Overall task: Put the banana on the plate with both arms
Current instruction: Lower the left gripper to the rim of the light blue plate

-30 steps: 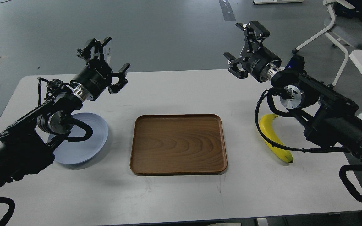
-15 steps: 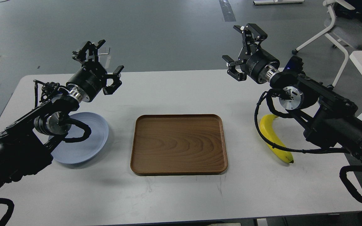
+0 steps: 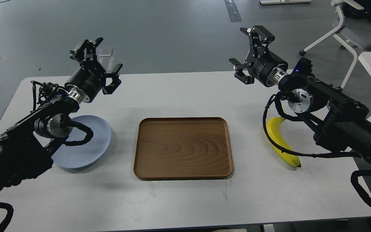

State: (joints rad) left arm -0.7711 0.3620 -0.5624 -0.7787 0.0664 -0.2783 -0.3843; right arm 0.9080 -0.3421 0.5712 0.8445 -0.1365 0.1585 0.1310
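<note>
- The left gripper (image 3: 97, 64) is raised above the far-left part of the table, its two claw fingers spread wide with nothing between them.
- The left arm (image 3: 40, 119) runs from the lower-left edge up toward that gripper; its silver joint and a loop of black cable overlap the far-left part of the plate.
- The right gripper (image 3: 248, 51) is lifted above the far-right part of the table, its fingers also parted and holding nothing.
- The right arm (image 3: 333, 119) comes in from the right edge, and one of its black cables (image 3: 277, 143) curves down across the banana's middle as seen from the head.
- The banana (image 3: 280, 143) lies flat on the table to the right of the tray, well apart from the plate, greenish stem toward the far side and dark tip toward the near side, its curve bulging to the left.
- The plate (image 3: 92, 145) sits on the table to the left of the tray, pale blue and bare where it shows.
- The brown wooden tray (image 3: 183, 147) lies between plate and banana, in the middle of the table, touching neither.
- The white table (image 3: 185, 199) carries all three objects.
- A white-framed chair (image 3: 349, 29) stands on the grey floor beyond the table's far-right corner.
</note>
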